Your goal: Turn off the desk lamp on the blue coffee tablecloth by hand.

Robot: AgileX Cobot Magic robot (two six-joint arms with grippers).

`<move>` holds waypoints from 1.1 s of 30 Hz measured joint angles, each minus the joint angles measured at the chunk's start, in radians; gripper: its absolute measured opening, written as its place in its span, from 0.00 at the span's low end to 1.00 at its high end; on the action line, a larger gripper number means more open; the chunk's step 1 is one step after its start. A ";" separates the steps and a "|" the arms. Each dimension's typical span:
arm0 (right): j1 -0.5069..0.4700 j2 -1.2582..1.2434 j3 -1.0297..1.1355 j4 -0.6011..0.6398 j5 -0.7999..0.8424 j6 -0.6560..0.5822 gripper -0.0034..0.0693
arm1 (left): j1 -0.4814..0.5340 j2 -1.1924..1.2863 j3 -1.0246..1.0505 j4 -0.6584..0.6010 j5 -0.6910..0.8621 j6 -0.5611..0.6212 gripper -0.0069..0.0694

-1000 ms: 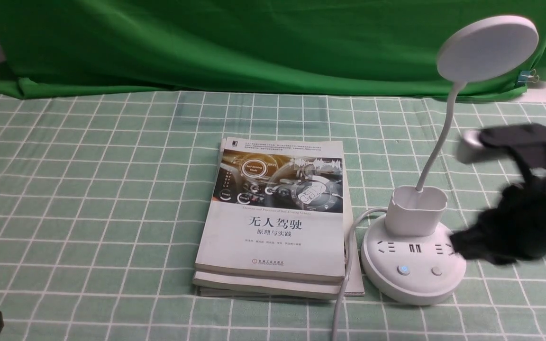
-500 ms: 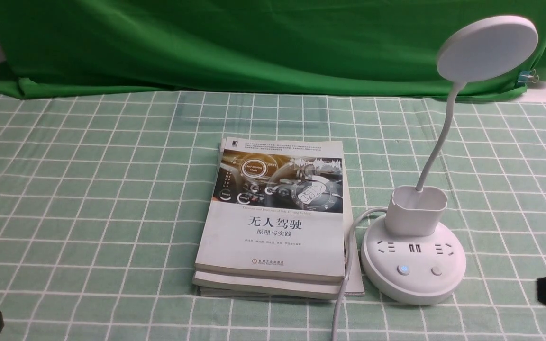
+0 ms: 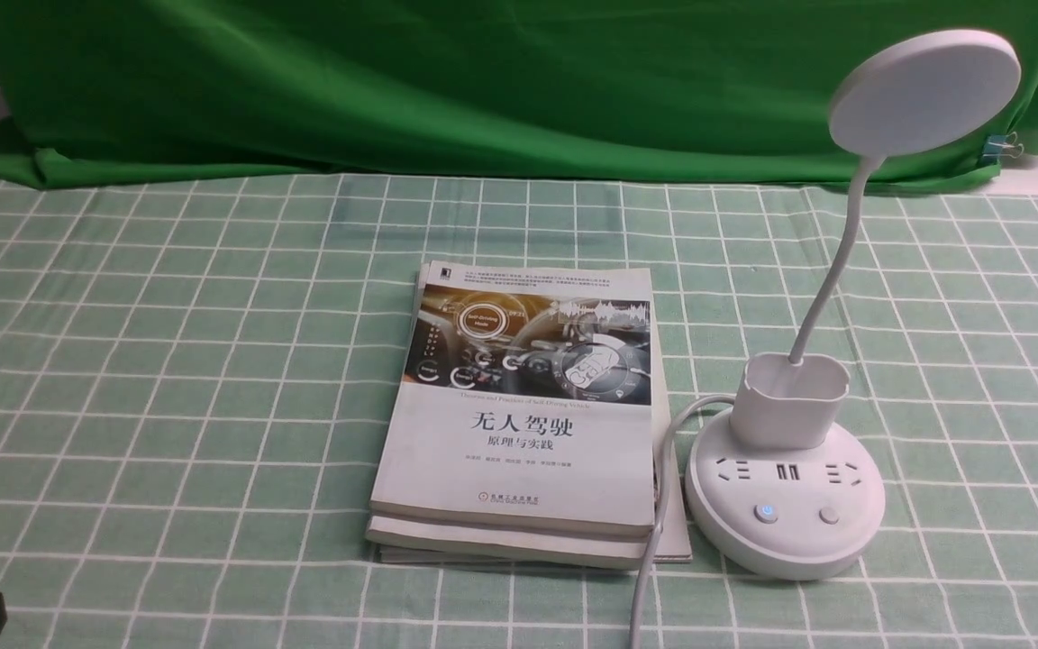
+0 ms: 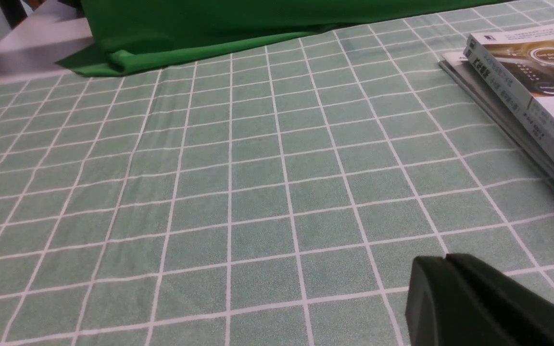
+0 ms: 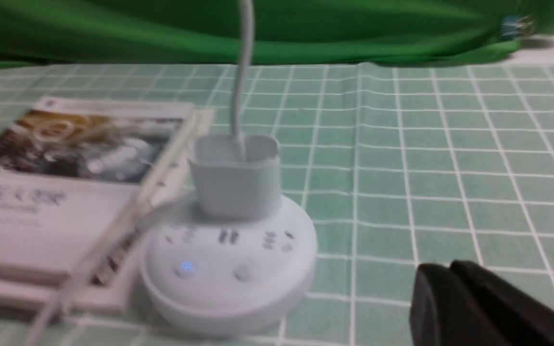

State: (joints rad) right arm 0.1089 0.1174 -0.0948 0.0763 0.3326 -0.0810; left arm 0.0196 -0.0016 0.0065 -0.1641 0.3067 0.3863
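Now, white disc-headed desk lamp (image 3: 789, 401) on pale green-teal checked tablecloth (image 3: 168, 361), just ahead of clenched black right gripper (image 5: 450, 265), untouched, left gripper (image 4: 446, 258) likewise clenched, well apart.

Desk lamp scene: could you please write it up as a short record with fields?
lamp: desk lamp upright on the blue coffee tablecloth
buttons: two; left button glows blue, right button unlit
neighbour: books, on the robot's left of the base
left pincer: shut, over bare cloth
right pincer: shut, apart from the lamp base
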 joint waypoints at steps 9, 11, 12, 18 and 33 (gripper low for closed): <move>-0.002 -0.115 0.100 -0.027 -0.041 -0.016 0.09 | 0.000 0.000 0.000 0.000 0.000 0.000 0.09; -0.002 -0.115 0.100 -0.028 -0.055 -0.016 0.09 | 0.000 0.000 0.000 0.000 0.000 0.000 0.09; -0.002 -0.115 0.100 -0.028 -0.060 -0.016 0.09 | 0.000 0.000 0.000 0.000 0.000 0.000 0.09; -0.002 -0.115 0.100 -0.029 -0.068 -0.017 0.10 | 0.000 0.000 0.000 0.000 0.000 0.000 0.09; -0.002 -0.115 0.100 -0.030 -0.068 -0.017 0.15 | 0.000 0.000 0.000 0.000 0.000 0.000 0.09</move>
State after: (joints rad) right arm 0.1066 0.0024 0.0056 0.0466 0.2650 -0.0977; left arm 0.0196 -0.0016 0.0065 -0.1641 0.3067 0.3863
